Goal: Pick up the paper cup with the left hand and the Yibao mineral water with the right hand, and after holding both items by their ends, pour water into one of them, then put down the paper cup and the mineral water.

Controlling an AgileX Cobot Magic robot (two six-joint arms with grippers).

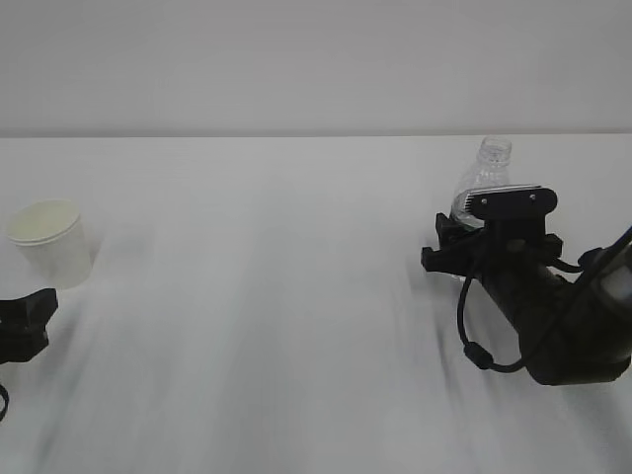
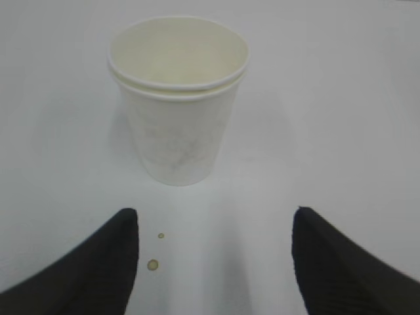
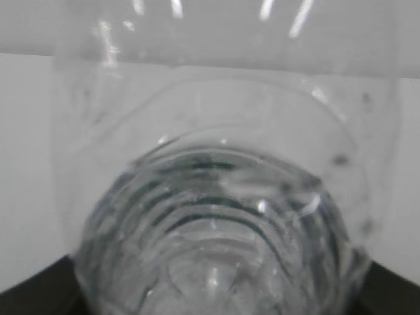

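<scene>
Stretching white beneath a pale grey wall, the tabletop (image 1: 296, 296) bears a few small droplets before the empty paper cup (image 2: 178, 98), which stands upright at far left, just ahead of the open left claw (image 2: 213, 262). At right, the uncapped Yibao mineral water (image 1: 486, 178) stands between the right claw's (image 1: 474, 242) jaws; whether they grip it cannot be told.

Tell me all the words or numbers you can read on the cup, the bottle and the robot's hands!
There is no text to read anywhere.
Paper cup: plain cream, no print; only faint smudges on its side.
Water bottle: its label is hidden behind the right hand; up close only clear ribbed plastic shows.
Left hand: plain black fingers, no markings.
</scene>
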